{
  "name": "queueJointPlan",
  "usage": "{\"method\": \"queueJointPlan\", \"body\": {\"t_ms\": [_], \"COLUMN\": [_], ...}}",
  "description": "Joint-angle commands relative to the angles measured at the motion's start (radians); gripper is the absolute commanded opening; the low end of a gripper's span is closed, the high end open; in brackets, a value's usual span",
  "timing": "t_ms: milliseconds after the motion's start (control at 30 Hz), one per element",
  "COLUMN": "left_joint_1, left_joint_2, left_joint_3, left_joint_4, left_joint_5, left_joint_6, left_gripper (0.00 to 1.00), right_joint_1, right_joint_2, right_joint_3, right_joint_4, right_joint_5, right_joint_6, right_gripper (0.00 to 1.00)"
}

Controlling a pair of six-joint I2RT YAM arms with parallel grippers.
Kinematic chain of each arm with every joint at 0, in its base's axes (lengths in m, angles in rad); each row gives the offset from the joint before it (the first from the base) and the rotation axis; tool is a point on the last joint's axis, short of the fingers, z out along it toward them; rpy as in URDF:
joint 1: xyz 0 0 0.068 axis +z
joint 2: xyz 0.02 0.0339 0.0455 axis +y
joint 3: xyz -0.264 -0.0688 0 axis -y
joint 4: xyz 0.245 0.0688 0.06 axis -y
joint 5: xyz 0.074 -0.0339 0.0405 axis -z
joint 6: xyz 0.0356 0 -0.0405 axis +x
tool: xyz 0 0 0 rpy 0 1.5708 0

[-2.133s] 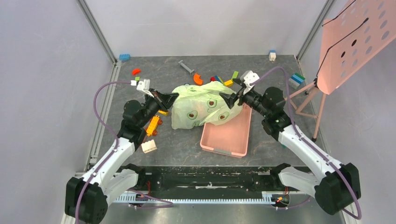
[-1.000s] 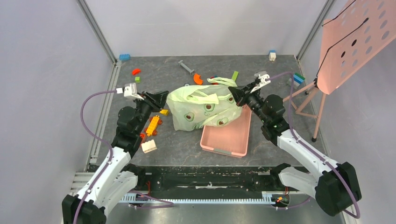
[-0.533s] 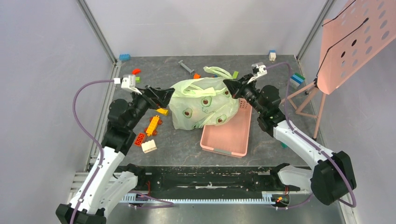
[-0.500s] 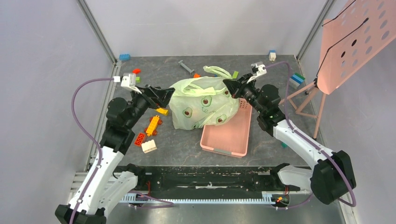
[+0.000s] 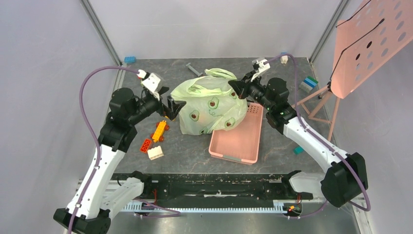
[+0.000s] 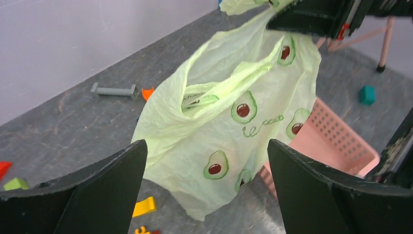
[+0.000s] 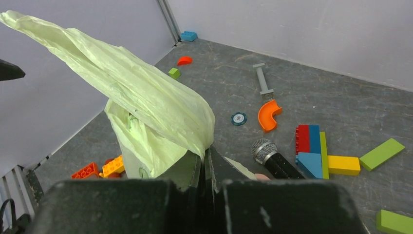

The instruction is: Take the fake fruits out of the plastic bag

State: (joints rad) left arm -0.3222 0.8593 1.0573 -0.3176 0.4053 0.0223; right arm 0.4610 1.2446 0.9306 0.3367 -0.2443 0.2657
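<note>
- Just left of the pink basket: left gripper newly sprung wide, bag released, holding nothing; likely free to regrip lower.
- Over the basket's far-left corner: plastic bag hanging, fake fruits unseen, presumably inside.
- Beyond the basket's far edge: right gripper pinched tight on the bag's top.

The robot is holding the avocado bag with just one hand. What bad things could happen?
1. Only the right end effector pinches the plastic bag, on a thin bunched bit; it might slip or tear.
2. The bag sags partly over the pink basket; anything falling out may land there or roll away.
3. The open left end effector hangs near the bag and might bump it.
</note>
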Motion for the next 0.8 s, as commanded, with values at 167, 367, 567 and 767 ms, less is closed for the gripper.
{"method": "queueJointPlan", "body": {"t_ms": [167,367,567,767], "left_joint_1": [-0.038,-0.2,-0.324,-0.356], "left_joint_2": [-0.056,-0.008,0.109,0.218], "left_joint_3": [-0.168,-0.27,-0.29,-0.266], "left_joint_4": [0.224,0.427,0.585,0.674], "left_joint_5": [0.246,0.085,-0.111,-0.181], "left_joint_6": [0.351,0.543,0.663,0.711], "left_gripper": [0.98,0.9,0.89,0.86], "right_joint_1": [0.004,0.015,0.024,0.035], "right_joint_2": [0.024,0.034,0.038,0.049], "right_joint_3": [0.075,0.077,0.072,0.075], "right_joint_4": [-0.03,-0.033,-0.042,-0.048], "right_joint_5": [-0.118,-0.151,-0.164,-0.182], "right_joint_6": [-0.075,-0.096,-0.115,-0.123], "right_gripper": [0.0,0.0,0.0,0.0]}}
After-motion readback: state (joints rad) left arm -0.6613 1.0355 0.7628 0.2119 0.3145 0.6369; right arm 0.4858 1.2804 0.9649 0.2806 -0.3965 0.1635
